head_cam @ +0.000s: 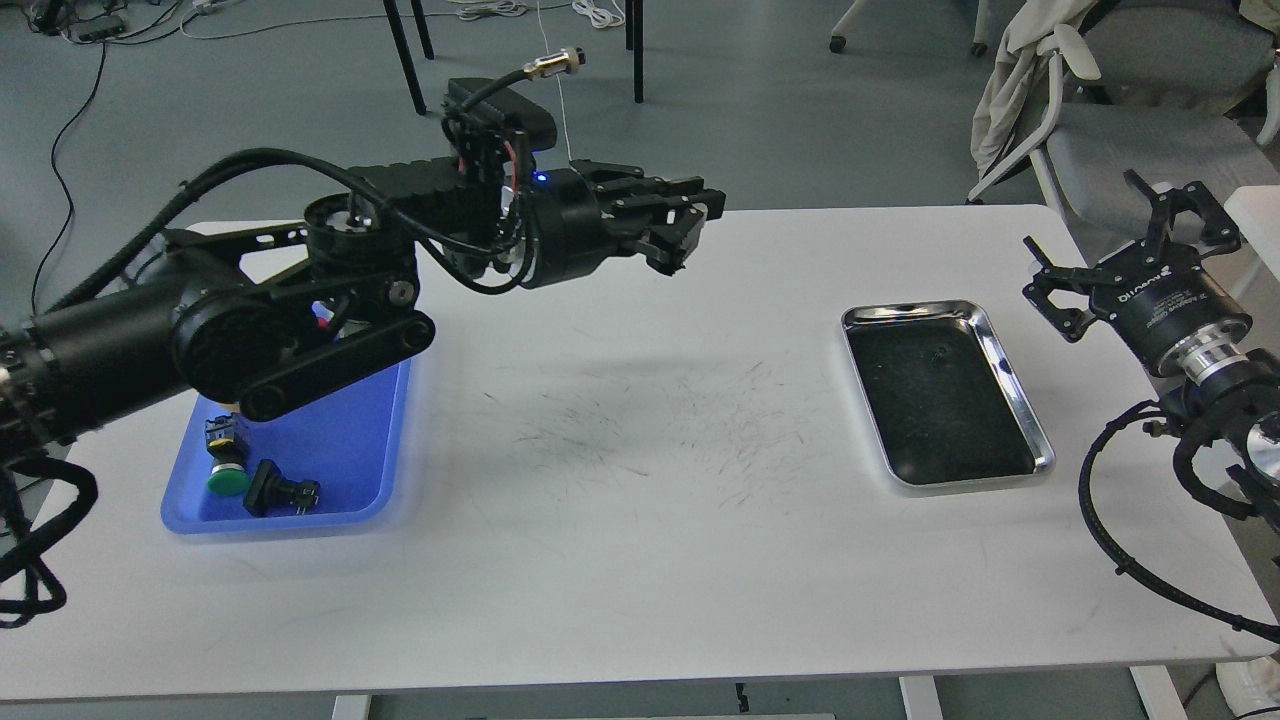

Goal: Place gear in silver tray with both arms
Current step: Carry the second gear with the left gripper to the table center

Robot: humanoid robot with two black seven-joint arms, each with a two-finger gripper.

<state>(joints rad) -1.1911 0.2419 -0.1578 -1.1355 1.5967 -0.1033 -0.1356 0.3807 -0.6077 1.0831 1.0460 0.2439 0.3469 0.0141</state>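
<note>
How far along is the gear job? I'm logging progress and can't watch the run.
Nothing looks delivered: the silver tray shows only its dark floor. The left gripper hovers mid-table, fingers close together; whether it holds anything is unclear. The right gripper is open beside the tray. Small parts remain in the blue tray. The placing itself is left.

Two arms (300,290) (1190,350), one silver tray (1010,360), one blue tray (395,420), several push-button parts (226,460) (280,492).
</note>
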